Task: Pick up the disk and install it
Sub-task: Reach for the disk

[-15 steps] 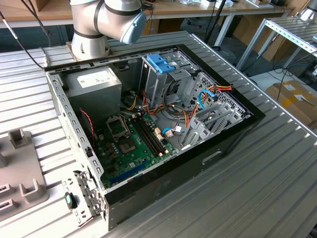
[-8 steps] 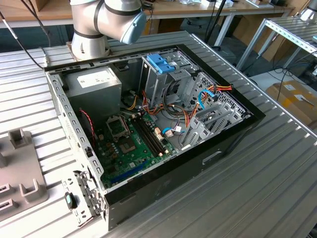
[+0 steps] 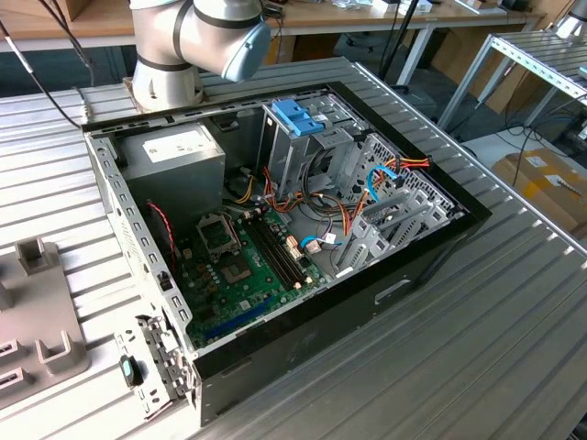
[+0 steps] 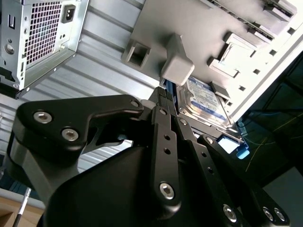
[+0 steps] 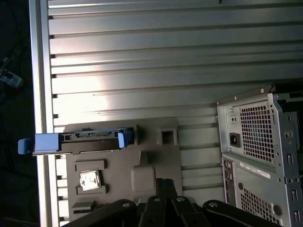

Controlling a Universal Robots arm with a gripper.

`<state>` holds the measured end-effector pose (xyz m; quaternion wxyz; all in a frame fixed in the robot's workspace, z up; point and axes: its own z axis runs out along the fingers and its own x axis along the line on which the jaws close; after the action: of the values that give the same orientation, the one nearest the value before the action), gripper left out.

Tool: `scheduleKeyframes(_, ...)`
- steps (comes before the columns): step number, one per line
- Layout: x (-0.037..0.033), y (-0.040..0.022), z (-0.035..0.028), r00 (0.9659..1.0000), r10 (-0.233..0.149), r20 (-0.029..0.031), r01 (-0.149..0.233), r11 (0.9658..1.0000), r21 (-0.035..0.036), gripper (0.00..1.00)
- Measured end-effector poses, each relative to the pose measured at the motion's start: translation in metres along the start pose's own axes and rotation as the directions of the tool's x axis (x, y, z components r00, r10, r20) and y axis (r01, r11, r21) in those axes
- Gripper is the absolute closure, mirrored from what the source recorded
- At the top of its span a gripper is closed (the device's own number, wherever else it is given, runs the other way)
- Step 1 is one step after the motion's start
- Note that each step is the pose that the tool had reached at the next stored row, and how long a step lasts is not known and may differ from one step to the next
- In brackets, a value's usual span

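We see the disk [image 4: 206, 101] seated in the grey fixture [image 4: 199, 28] on the ribbed table [image 5: 165, 66], near the computer case [image 5: 258, 156] — a silver-grey slab with a white-and-blue label, its light-blue carrier rail [image 5: 45, 143] jutting past the fixture's edge. The gripper [image 5: 165, 182] hangs over the fixture, fingers pressed together on nothing — apart from the disk.

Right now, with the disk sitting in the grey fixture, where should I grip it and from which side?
Grip the disk across its thin upper edge, midway along its length, coming straight down from above: it seems to stand on edge in the grey fixture.
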<state>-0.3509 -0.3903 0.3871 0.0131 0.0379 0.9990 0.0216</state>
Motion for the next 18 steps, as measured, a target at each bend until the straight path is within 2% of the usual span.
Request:
scheduleKeyframes(3,0.0007,0.0046,0.0012,1.0,0.0,0.0002,0.0,1.0,-0.0001,0.89)
scheduleKeyframes(9,0.0007,0.0048,0.0013,1.0,0.0,0.0,0.0,1.0,0.0,0.89)
scheduleKeyframes(11,0.0007,0.0049,0.0014,1.0,0.0,-0.0028,0.0,1.0,0.0001,0.89)
scheduleKeyframes(12,0.0007,0.0049,0.0013,0.9999,0.001,-0.0118,-0.001,1.0,0.001,0.89)
scheduleKeyframes(13,0.0007,0.0049,0.0015,0.9999,0.001,-0.0171,-0.001,1.0,0.0012,0.89)
scheduleKeyframes(14,0.0007,0.0048,0.0017,0.9996,0.001,-0.0274,-0.001,1.0,0.002,0.89)
scheduleKeyframes(15,0.0007,0.0048,0.0018,0.9992,0.002,-0.0403,-0.002,1.0,0.0032,0.89)
scheduleKeyframes(17,0.0008,0.0048,0.0021,0.9986,0.002,-0.0535,-0.002,1.0,0.0041,0.89)
scheduleKeyframes(18,0.0008,0.0048,0.0022,0.9983,0.003,-0.0577,-0.002,1.0,0.0043,0.89)
